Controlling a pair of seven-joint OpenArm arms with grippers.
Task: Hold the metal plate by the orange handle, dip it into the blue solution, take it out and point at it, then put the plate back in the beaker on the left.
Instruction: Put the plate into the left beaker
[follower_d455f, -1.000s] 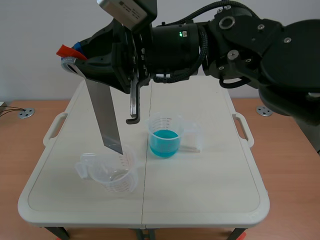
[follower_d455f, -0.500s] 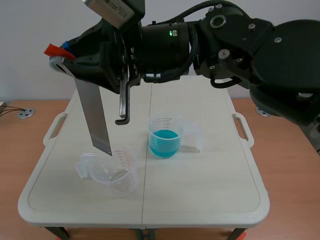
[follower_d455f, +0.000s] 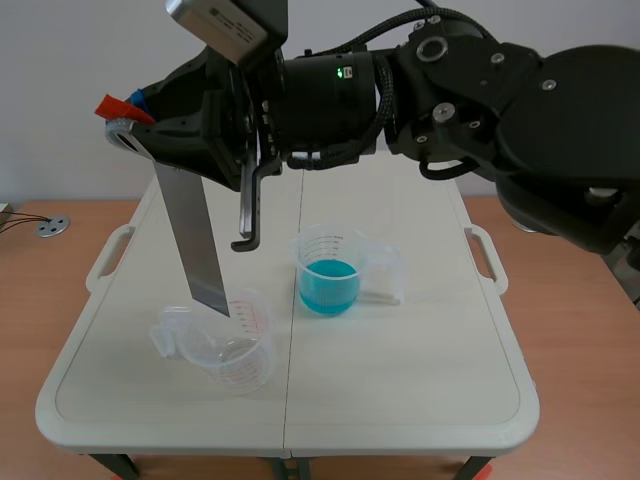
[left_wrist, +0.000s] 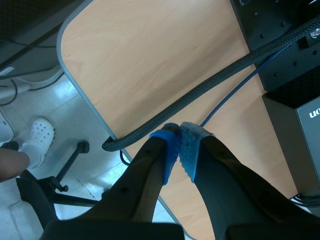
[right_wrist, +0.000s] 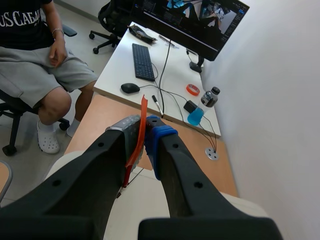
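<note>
The right gripper (right_wrist: 145, 127) pinched the orange handle (right_wrist: 143, 107), the metal plate (follower_d455f: 195, 235) hanging above the empty beaker (follower_d455f: 245, 355), while the left gripper (left_wrist: 179, 131) had its fingers pressed together, empty.

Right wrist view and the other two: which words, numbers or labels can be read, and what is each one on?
"USCABA", cut off at the edge: white print on the seated person's black shirt.
"uo", cut off: on a grey box in the left wrist view.
Red scale marks on the left beaker: too small to read.
Monitor screen: contents too small to read.
</note>
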